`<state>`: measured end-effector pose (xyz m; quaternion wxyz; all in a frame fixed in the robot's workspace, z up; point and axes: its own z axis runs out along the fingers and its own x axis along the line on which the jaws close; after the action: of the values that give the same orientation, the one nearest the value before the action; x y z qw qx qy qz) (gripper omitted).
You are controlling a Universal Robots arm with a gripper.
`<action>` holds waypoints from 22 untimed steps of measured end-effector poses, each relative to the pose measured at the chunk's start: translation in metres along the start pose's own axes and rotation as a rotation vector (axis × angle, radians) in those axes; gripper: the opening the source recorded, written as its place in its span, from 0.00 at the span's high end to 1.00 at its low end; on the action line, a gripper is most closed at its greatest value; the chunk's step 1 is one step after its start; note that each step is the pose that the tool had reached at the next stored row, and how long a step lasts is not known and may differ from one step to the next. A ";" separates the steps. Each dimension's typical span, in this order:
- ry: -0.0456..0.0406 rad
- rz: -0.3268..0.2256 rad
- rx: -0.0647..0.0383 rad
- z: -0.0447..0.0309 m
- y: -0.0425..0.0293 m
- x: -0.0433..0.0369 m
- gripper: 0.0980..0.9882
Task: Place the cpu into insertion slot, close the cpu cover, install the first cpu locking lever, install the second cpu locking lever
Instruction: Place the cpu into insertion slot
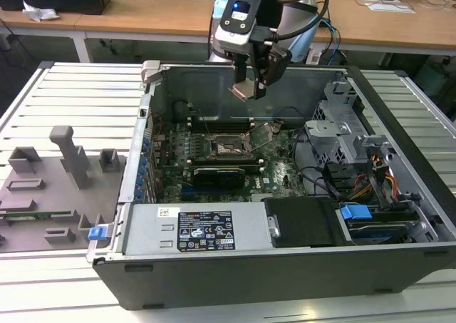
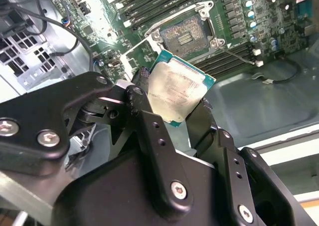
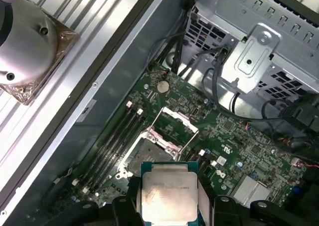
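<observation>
My gripper (image 1: 251, 86) hangs above the open computer case, shut on the cpu (image 1: 242, 90), a small square chip with a silvery top. In both wrist views the cpu (image 2: 178, 89) (image 3: 168, 198) sits face-on between the black fingers (image 2: 141, 94), above the board. Below it lies the insertion slot (image 3: 145, 153) (image 2: 187, 33) (image 1: 229, 147), bare, its pin field showing. The cpu cover (image 3: 175, 122) (image 2: 133, 54) stands swung up beside the slot. A thin locking lever (image 2: 240, 55) sticks out loose next to the socket.
The green motherboard (image 1: 279, 167) lies at the case bottom with memory slots (image 3: 115, 136) and a black expansion card (image 1: 217, 175). A grey power supply (image 1: 199, 227) fills the front, a metal drive cage (image 1: 342, 127) and cables (image 1: 370, 184) the exterior view's right. A grey fixture tray (image 1: 57, 184) lies outside.
</observation>
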<state>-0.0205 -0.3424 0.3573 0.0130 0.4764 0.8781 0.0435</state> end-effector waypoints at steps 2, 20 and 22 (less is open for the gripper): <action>-0.0018 0.021 -0.001 0.0005 0.0000 0.0000 0.51; -0.0083 0.093 -0.002 0.0050 -0.0005 -0.0002 0.51; -0.0086 0.095 -0.002 0.0060 -0.0006 -0.0002 0.51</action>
<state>-0.0205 -0.3425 0.3512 0.0151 0.5178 0.8543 0.0427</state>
